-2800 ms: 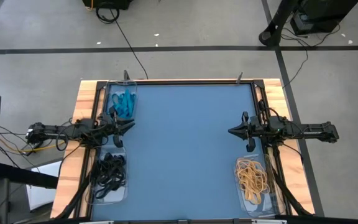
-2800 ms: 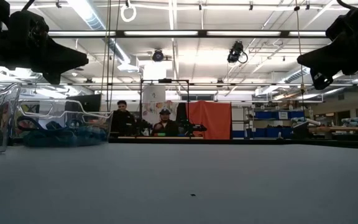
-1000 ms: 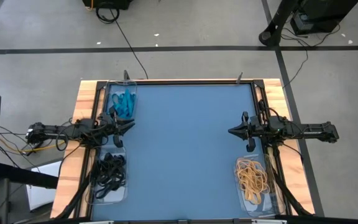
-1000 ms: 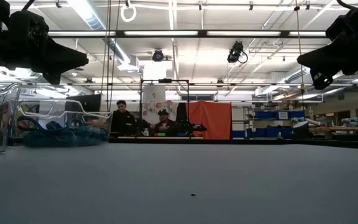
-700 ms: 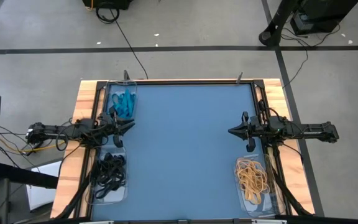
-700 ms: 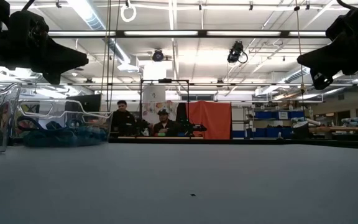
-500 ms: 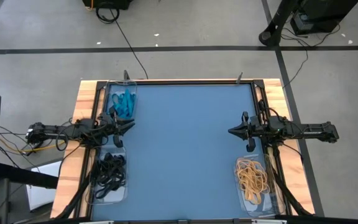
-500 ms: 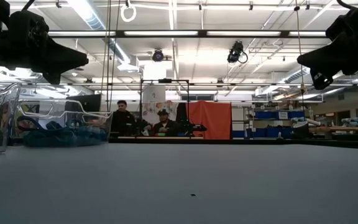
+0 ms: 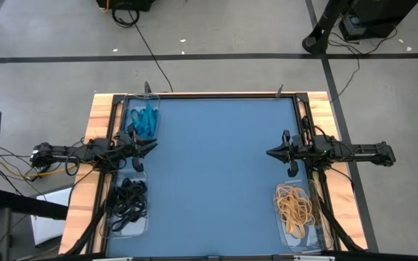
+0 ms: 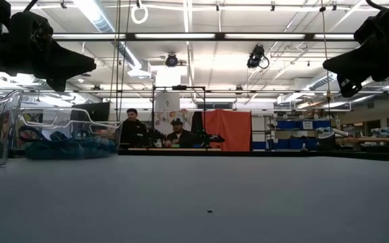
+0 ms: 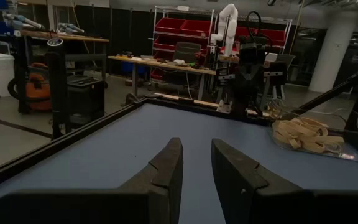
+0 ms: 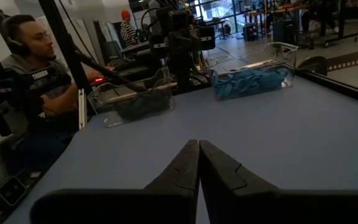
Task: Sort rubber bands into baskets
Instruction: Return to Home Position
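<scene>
Teal rubber bands (image 9: 142, 119) heaped in the teal-band tray (image 9: 151, 101), black rubber bands (image 9: 126, 201) in the black-band tray (image 9: 132, 229): one tray off each side of the left gripper (image 9: 153, 147), both near its fingers, neither touched. Tan rubber bands (image 9: 294, 204) piled in the tan-band tray (image 9: 305, 241), just beside the right gripper (image 9: 270, 153) and a little behind its tips.

Left gripper: hangs level above the blue mat (image 9: 216, 167), reaches in over the wooden table frame (image 9: 99, 116) on an outstretched arm, points across the mat toward the opposite edge, with the tan heap off to the right. Fingers (image 11: 166, 171) parted by a narrow gap, holding nothing.

Right gripper: hangs level too, clear of the mat, reaches in from the opposite edge on a straight arm, faces the left fingertips head-on and well apart from them. Fingers (image 12: 178, 169) pressed together tip to tip, gripping nothing. Straight ahead of them, the black-band and teal-band trays; off to one side, beyond the table edge, a seated person (image 12: 33, 87) wearing a headset.

Far beyond both pairs of fingertips, in the room behind the table, two more seated people (image 10: 176, 133).
</scene>
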